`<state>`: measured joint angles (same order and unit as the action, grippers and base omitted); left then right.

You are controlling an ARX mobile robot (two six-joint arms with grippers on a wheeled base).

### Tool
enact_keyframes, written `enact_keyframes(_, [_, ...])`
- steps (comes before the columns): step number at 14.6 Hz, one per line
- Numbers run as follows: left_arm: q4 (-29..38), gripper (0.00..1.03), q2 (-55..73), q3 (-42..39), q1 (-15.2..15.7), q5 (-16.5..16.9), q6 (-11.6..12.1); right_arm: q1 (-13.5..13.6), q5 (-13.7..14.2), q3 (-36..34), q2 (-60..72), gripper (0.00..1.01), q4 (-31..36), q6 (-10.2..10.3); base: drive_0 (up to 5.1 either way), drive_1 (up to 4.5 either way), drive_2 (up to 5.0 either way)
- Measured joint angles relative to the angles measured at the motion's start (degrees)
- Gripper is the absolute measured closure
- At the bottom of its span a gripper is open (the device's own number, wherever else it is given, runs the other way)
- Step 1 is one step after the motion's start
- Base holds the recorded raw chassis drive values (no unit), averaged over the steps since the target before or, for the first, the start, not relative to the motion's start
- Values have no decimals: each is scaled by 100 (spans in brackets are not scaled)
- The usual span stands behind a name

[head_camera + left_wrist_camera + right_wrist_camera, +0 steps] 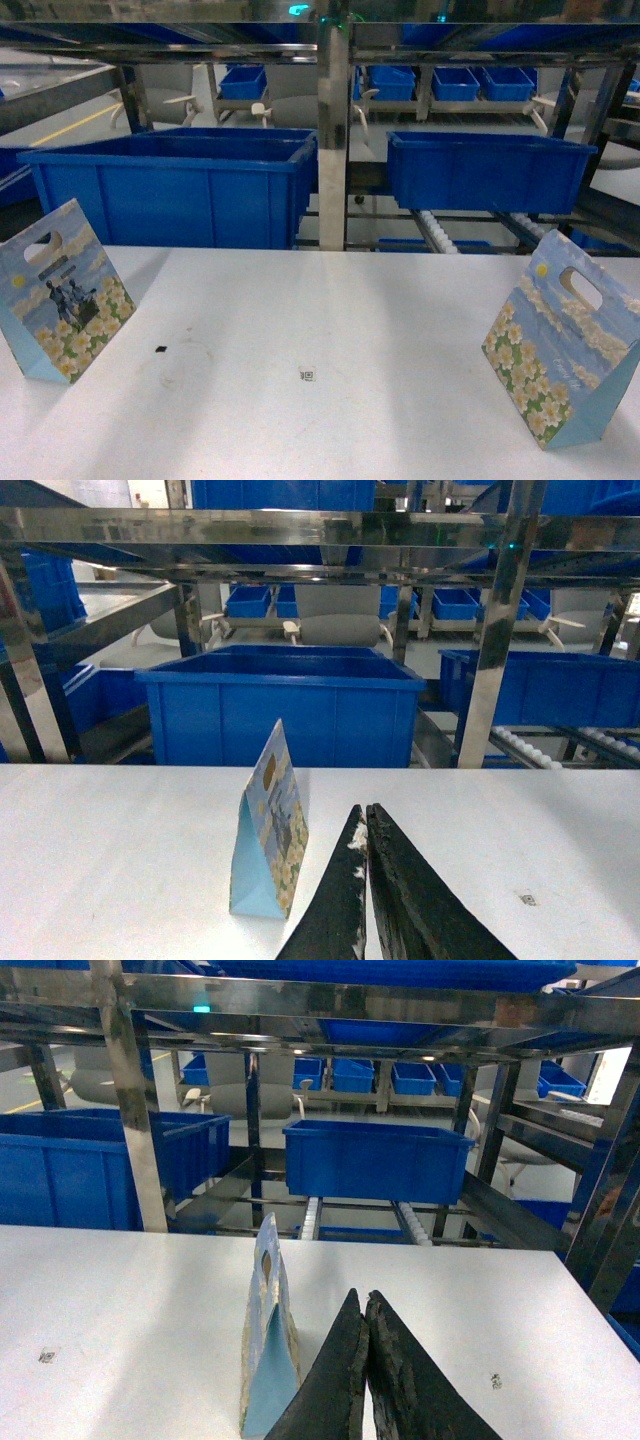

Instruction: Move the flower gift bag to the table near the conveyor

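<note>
Your left gripper (366, 825) is clenched, its two dark fingers pressed together with nothing between them, hovering above the bench (330, 330) just to the right of the left flower gift bag (270, 830), not touching it. Your right gripper (364, 1310) is likewise closed tight and empty, its tips just beside the right flower gift bag (268, 1335), which you see edge-on. From the head view, both bags stand upright on the white bench, one at the far left (65, 290), the other at the far right (565, 345), well apart. Behind the bench runs the conveyor (440, 232), carrying blue bins (170, 190).
</note>
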<state>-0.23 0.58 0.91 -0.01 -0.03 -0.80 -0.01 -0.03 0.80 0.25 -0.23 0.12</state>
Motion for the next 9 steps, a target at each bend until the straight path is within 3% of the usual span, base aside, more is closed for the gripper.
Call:
enact_keyframes(4, [2,100,0,0,0,0,-4,0,0,0,2,99,0,0,0,0,0])
enact_keyframes(5, [2,86,0,0,0,0,-2,0,0,0,2,94,0,-4,0,0,0])
enact_keyframes(9, [2,32,0,0,0,-2,-2,0,0,0,2,39,0,-2,0,0,0])
